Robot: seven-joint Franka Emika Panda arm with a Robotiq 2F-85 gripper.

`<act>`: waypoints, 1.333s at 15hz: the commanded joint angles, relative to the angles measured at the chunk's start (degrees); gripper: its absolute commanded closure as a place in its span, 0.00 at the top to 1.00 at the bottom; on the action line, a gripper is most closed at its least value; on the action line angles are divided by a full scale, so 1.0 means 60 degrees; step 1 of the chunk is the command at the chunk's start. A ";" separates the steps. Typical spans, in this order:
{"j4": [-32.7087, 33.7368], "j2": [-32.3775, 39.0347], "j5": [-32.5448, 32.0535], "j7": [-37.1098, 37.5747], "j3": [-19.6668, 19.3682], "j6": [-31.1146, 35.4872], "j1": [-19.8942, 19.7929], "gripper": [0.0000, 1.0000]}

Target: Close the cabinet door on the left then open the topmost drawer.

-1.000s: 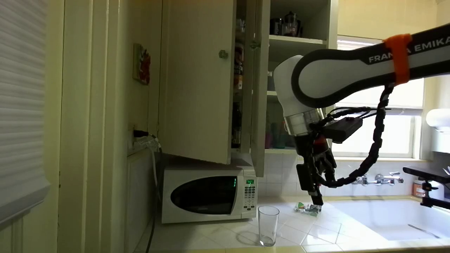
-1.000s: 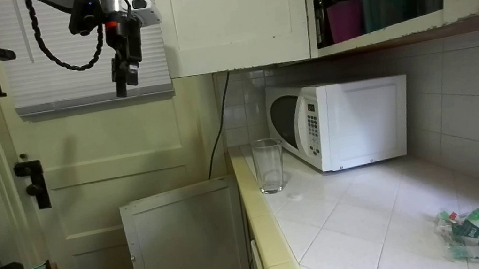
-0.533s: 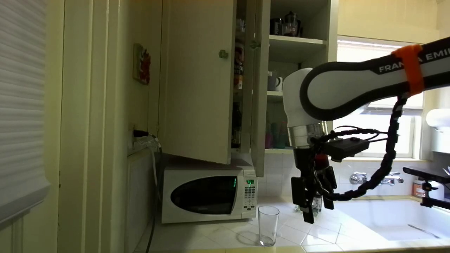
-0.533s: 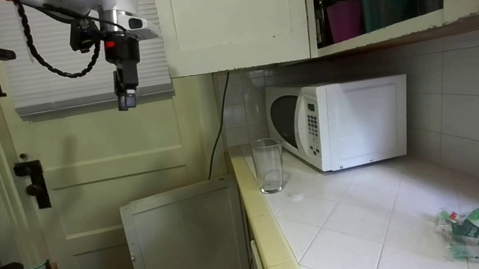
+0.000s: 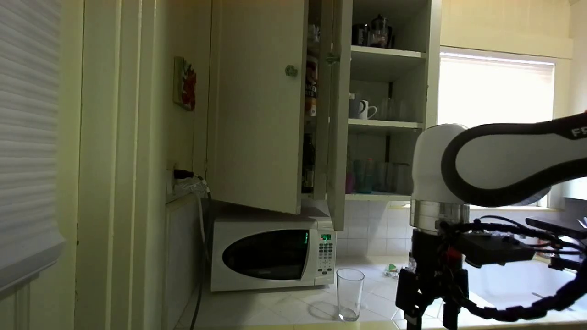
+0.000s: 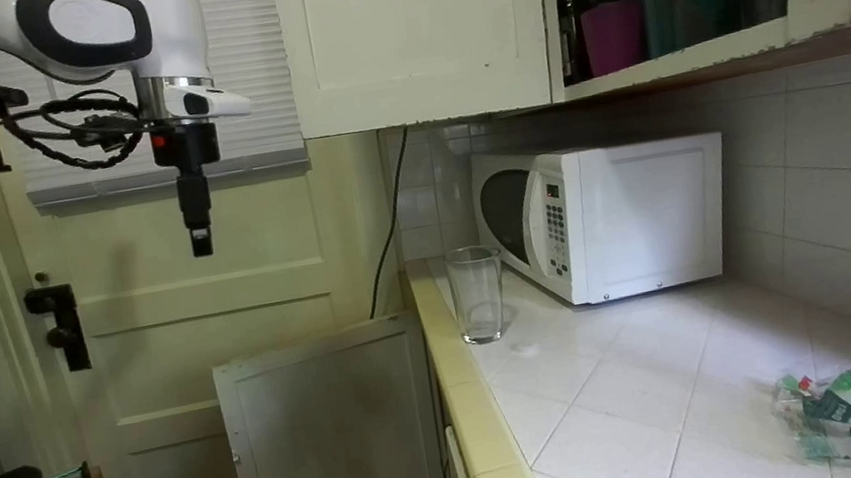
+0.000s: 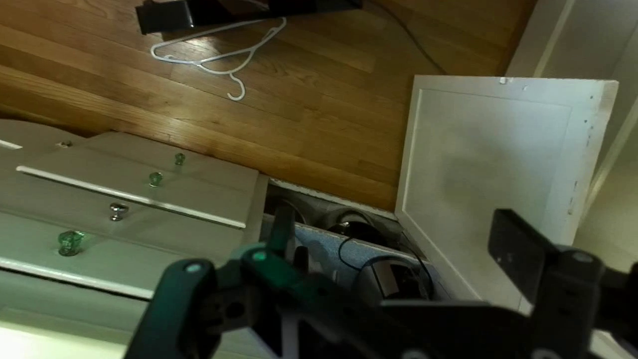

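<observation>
Cabinet door [image 7: 478, 149] on the left, below the worktop [image 6: 600, 390], stands swung out from its opening, so I judge that neither half of the task is done. Closing it comes first; the topmost drawer [image 7: 114, 260], to the other side of that opening, looks shut and waits its turn. An upper door [image 5: 257, 114] also hangs ajar, but the lower one seems to be meant. The claw [image 7: 398, 242] is spread wide, with nothing between its fingers [image 7: 521, 254], and appears to touch neither door nor drawer.

The lower door is a pale painted rectangle, its flat panel framed by a border, with small marks along one edge. The topmost drawer wears a rounded green knob [image 7: 70, 243], glassy in look; just below sits a shiny metal knob [image 7: 118, 211]. Inside the opening shows a mottled blue surface [image 7: 326, 244].

The worktop is glossy white tile edged in yellow. On it a clear, slightly tapered drinking glass [image 6: 478, 298] stands upright near a boxy white microwave [image 6: 641, 215]; well apart lies a crinkled transparent bag [image 6: 840, 413]. Smooth wooden floorboards [image 7: 309, 129] carry a thin white clothes hanger [image 7: 219, 55].
</observation>
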 commanded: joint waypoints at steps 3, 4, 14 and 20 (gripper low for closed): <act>-0.0248 0.0626 0.0076 0.1140 0.1914 0.1145 0.0739 1.00; 0.0007 0.1024 -0.0158 0.1482 0.2495 0.1221 0.0838 1.00; 0.1674 0.2702 -0.2123 0.3447 0.4250 0.0623 0.0900 1.00; 0.2738 0.4430 -0.1601 0.6145 0.4886 0.0521 0.0561 1.00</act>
